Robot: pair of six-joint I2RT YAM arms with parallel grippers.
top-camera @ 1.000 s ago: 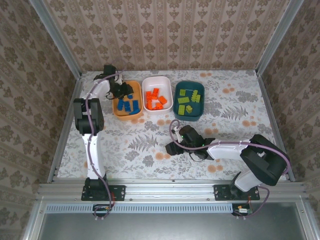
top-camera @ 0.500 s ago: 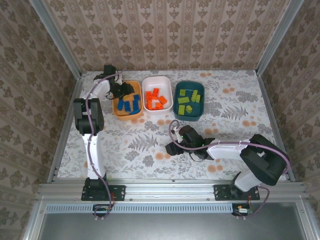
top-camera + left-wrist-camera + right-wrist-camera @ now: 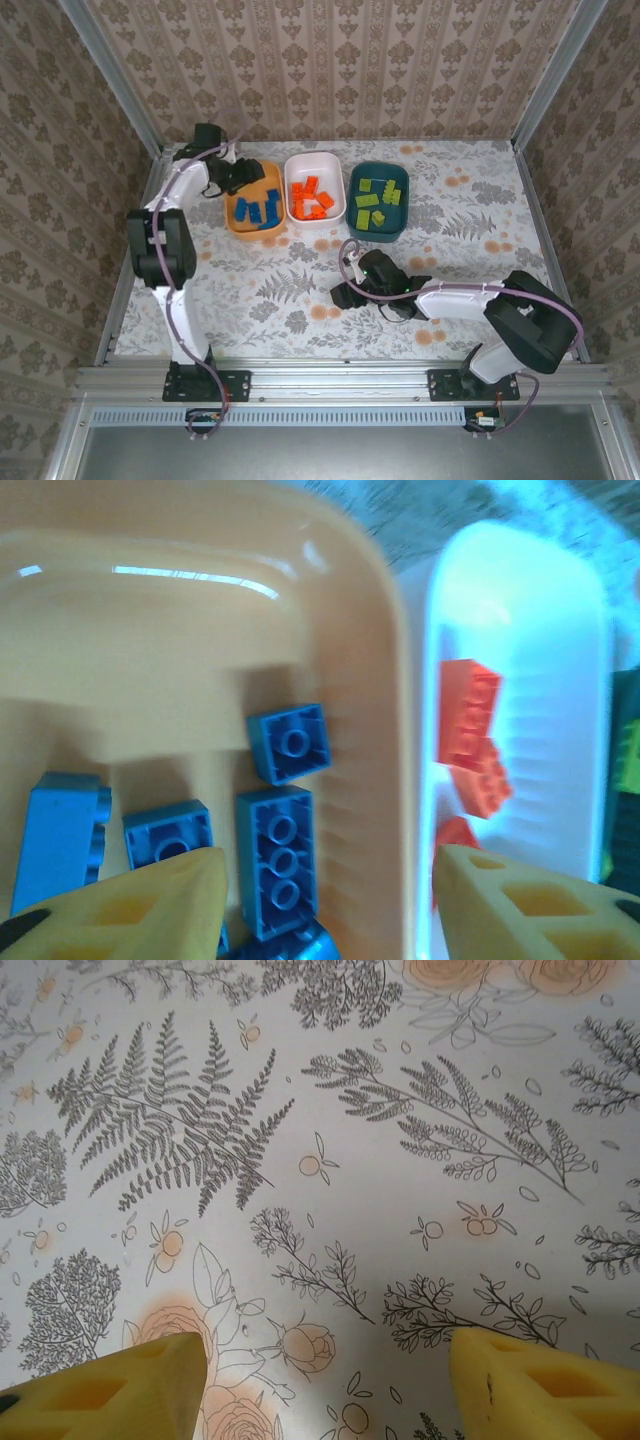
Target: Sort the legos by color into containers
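Note:
Three tubs stand in a row at the back of the table. The orange tub (image 3: 236, 222) holds several blue legos (image 3: 258, 210), the white tub (image 3: 313, 162) holds orange legos (image 3: 311, 197), and the dark teal tub (image 3: 398, 176) holds lime green legos (image 3: 372, 203). My left gripper (image 3: 240, 176) hangs open over the orange tub's far left side; in the left wrist view blue legos (image 3: 276, 857) lie below its empty fingers and orange legos (image 3: 470, 738) show in the white tub (image 3: 560, 680). My right gripper (image 3: 343, 294) is open and empty, low over the floral table centre.
The table wears a floral cloth (image 3: 330, 1160). Metal rails frame it on the left (image 3: 128, 270) and right (image 3: 545, 240), and patterned walls enclose the back and sides. Open cloth lies between the tubs and the arm bases.
The left arm has swung leftward and its gripper has drawn back toward the orange tub's far left edge. The right arm has barely moved.

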